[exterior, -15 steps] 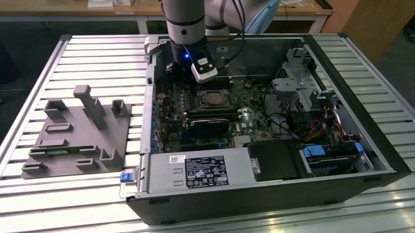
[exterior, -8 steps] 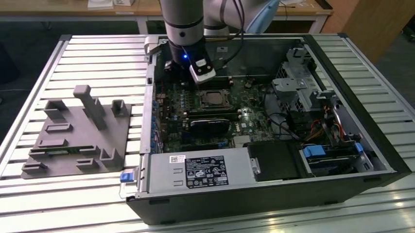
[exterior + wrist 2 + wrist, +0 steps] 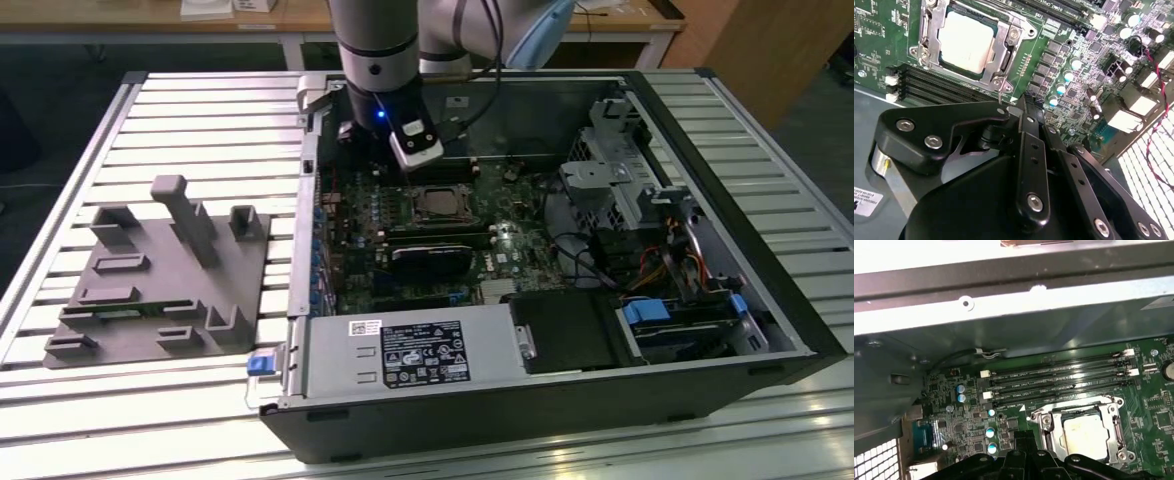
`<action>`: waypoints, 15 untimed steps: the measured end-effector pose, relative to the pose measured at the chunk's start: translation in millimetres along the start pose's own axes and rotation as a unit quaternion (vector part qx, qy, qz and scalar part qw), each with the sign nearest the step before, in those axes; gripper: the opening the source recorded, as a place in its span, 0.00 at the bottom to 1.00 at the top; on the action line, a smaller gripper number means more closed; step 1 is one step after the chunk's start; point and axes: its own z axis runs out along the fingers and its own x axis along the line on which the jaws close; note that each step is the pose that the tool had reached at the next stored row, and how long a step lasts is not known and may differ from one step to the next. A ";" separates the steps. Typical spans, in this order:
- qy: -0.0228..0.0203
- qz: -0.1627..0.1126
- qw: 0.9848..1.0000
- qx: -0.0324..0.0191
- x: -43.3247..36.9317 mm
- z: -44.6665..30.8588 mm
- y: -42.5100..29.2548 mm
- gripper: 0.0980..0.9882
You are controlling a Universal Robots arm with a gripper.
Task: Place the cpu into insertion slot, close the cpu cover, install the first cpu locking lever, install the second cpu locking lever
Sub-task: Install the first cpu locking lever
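Note:
The cpu [image 3: 965,41] lies flat in the insertion slot [image 3: 921,32], pale silver-grey, with the silver cpu cover [image 3: 1006,47] folded down around it. In the first wrist view the cpu [image 3: 1084,434] sits inside the cover frame [image 3: 1114,412]. My gripper [image 3: 1021,104] hangs above the board just off the socket's corner, on one memory-slot side, its black fingers [image 3: 1030,150] pressed together. A thin metal rod [image 3: 1000,95] rises from that corner close beside the fingertips. In the exterior view the socket [image 3: 434,205] lies just below the arm's wrist [image 3: 380,100].
Long black memory slots [image 3: 1059,380] run along both sides of the socket. A black card [image 3: 434,255] and the power supply [image 3: 400,355] lie nearer the case front, with drive bays and cables [image 3: 667,260] at the exterior view's right. A grey fixture [image 3: 160,270] stands left of the case.

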 end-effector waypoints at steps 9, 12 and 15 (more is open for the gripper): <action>0.001 0.001 1.000 -0.013 3.7 -3.4 -0.1 0.01; 0.004 0.002 1.000 -0.030 4.3 -3.3 -0.2 0.01; 0.006 0.003 0.999 -0.041 4.4 -3.3 -0.3 0.01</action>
